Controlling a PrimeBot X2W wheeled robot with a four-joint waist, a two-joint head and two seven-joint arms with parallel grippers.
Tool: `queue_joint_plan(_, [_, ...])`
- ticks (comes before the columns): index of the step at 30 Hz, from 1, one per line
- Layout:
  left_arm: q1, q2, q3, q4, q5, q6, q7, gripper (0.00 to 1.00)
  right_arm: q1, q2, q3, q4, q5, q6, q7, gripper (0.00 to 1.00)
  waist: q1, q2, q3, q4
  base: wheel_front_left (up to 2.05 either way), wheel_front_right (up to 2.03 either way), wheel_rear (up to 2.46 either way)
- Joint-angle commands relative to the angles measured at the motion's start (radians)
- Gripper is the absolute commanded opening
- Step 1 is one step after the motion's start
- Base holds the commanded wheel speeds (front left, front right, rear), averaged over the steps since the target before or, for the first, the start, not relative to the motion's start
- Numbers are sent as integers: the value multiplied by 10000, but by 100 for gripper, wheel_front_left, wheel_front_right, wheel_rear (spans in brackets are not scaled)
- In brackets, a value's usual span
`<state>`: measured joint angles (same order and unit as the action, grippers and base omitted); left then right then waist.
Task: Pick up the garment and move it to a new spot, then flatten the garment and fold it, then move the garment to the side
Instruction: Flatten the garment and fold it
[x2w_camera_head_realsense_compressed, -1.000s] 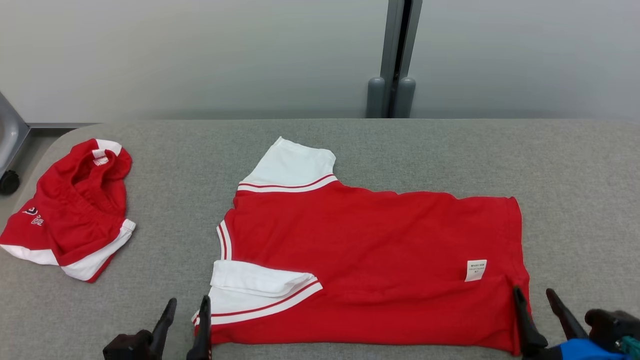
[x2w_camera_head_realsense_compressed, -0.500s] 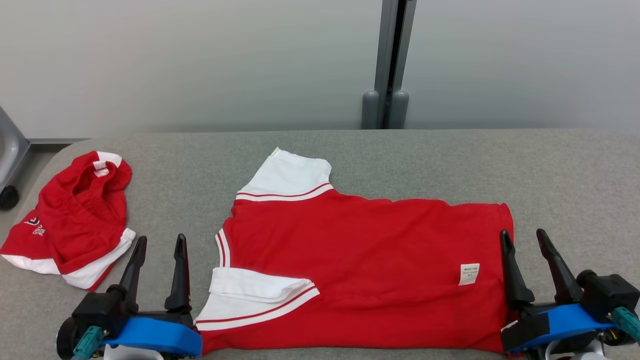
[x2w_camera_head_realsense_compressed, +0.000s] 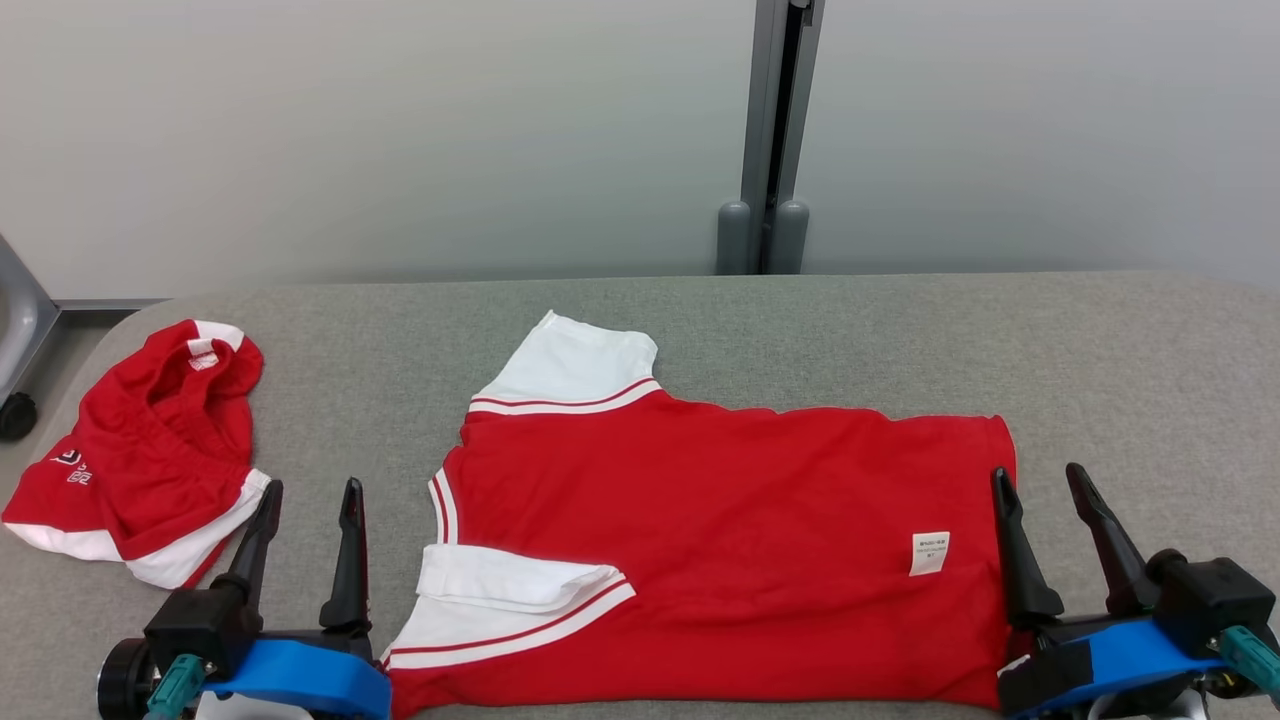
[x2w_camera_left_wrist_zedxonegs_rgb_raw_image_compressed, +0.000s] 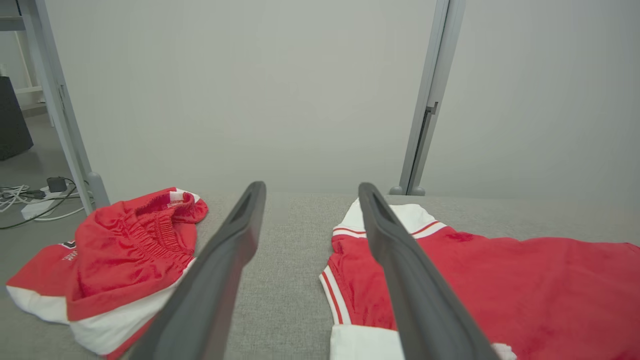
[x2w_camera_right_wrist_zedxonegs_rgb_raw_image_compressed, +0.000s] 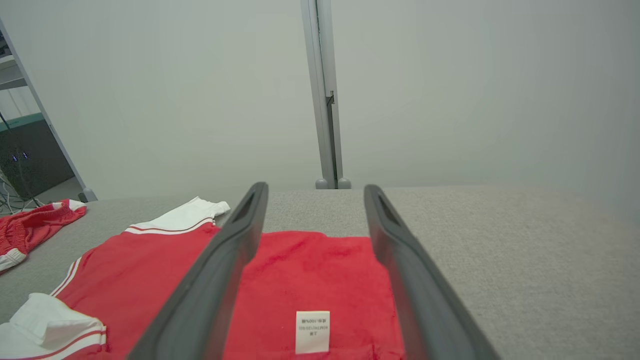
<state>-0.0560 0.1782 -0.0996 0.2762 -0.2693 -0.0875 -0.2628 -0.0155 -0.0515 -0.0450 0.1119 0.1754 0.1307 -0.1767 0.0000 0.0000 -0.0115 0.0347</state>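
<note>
A red shirt with white sleeves (x2w_camera_head_realsense_compressed: 720, 530) lies spread on the grey table (x2w_camera_head_realsense_compressed: 900, 340), inside out with a white care label (x2w_camera_head_realsense_compressed: 930, 553) near its right hem. The near sleeve (x2w_camera_head_realsense_compressed: 505, 600) is folded over onto the body. My left gripper (x2w_camera_head_realsense_compressed: 310, 488) stands open just left of that sleeve, above the table, holding nothing. My right gripper (x2w_camera_head_realsense_compressed: 1037, 475) stands open at the shirt's right hem, also holding nothing. In the left wrist view the shirt (x2w_camera_left_wrist_zedxonegs_rgb_raw_image_compressed: 500, 280) lies right of the fingers. The right wrist view has the shirt (x2w_camera_right_wrist_zedxonegs_rgb_raw_image_compressed: 310, 280) and its label (x2w_camera_right_wrist_zedxonegs_rgb_raw_image_compressed: 312, 331) between the fingers.
A second red and white garment (x2w_camera_head_realsense_compressed: 150, 450), crumpled, lies at the table's left end and is also in the left wrist view as a crumpled garment (x2w_camera_left_wrist_zedxonegs_rgb_raw_image_compressed: 110, 260). A grey post (x2w_camera_head_realsense_compressed: 765, 140) stands behind the table against a pale wall. Bare table stretches to the right.
Both grippers rose up off the shirt's near edge and came fully into view, open. The head camera tilted, so the whole scene sits lower in the frame.
</note>
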Motion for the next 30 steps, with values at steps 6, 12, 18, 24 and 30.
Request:
queue_joint_plan(6, [184,29,26,213,90,79,-27,100,419,9,-89,-208,-82,2,434,100,0,0,-28,75,0,0,0])
queue_joint_plan(12, [208,-7,-83,384,149,150,-27,100,569,9,-147,-124,-171,2,652,100,0,0,-48,148,0,0,0])
queue_joint_plan(18, [212,2,-130,453,118,206,-27,100,515,10,-190,-82,-194,2,720,100,0,0,-64,139,0,0,0])
queue_joint_plan(24, [-17,81,-125,547,15,196,7,100,241,10,-340,68,-275,2,764,100,0,0,-2,75,0,0,0])
queue_joint_plan(30, [-962,345,-257,459,1,-20,201,100,-638,3,-546,251,-765,2,875,100,0,0,351,-23,0,0,0])
